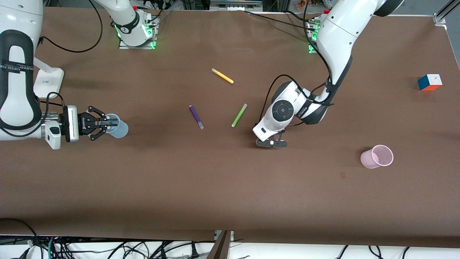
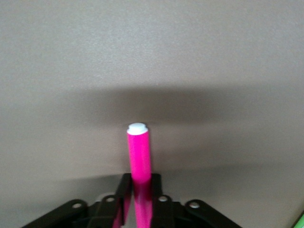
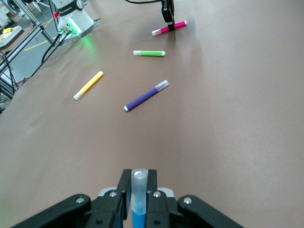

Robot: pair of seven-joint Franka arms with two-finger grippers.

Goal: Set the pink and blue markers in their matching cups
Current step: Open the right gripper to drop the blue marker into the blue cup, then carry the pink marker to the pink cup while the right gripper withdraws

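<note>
Nearest the front camera, the light pink cup (image 1: 377,157) stands toward the left arm's end. Low over the table's middle, the left gripper (image 1: 271,143) pinches the pink marker (image 2: 138,154) level. Over the light blue cup (image 1: 118,126), the right gripper (image 1: 104,123) clamps the blue marker (image 3: 138,202). Purple marker (image 1: 196,117), lime-green marker (image 1: 239,115) and yellow marker (image 1: 222,76) lie between.

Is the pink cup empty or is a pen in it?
Empty. The pink cup stands upright with nothing inside; the left gripper holds the pink marker.
</note>
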